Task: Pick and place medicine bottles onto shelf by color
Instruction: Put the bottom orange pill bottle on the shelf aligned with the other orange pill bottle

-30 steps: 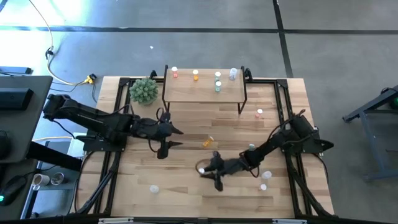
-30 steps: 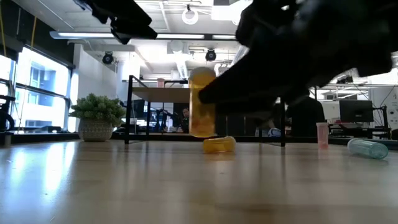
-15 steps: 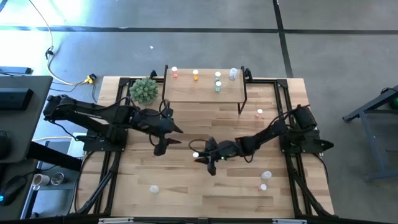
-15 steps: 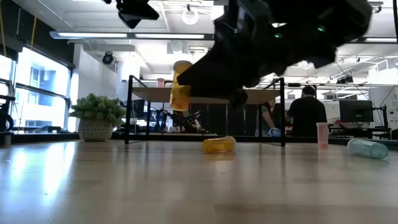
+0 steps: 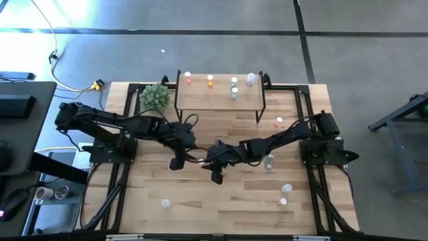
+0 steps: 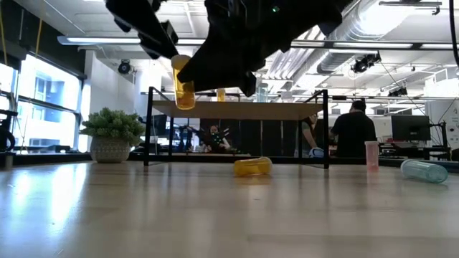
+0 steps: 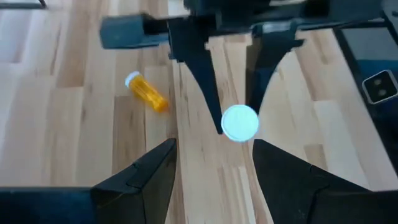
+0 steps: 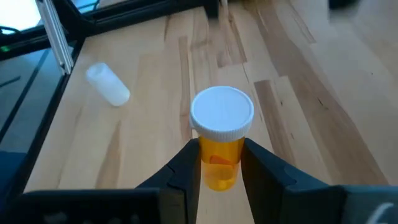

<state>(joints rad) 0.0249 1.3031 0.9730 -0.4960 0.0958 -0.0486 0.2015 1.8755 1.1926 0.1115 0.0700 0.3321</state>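
Plant in a pot at the bench far-left corner; a person sits beyond at a monitor

shelf at table's far edge, plant left

Both arms are reaching toward the middle of the counter, hands close together. The right hand is gripping an upright orange bottle in the air. The left hand is hanging just beside it, fingers spread.
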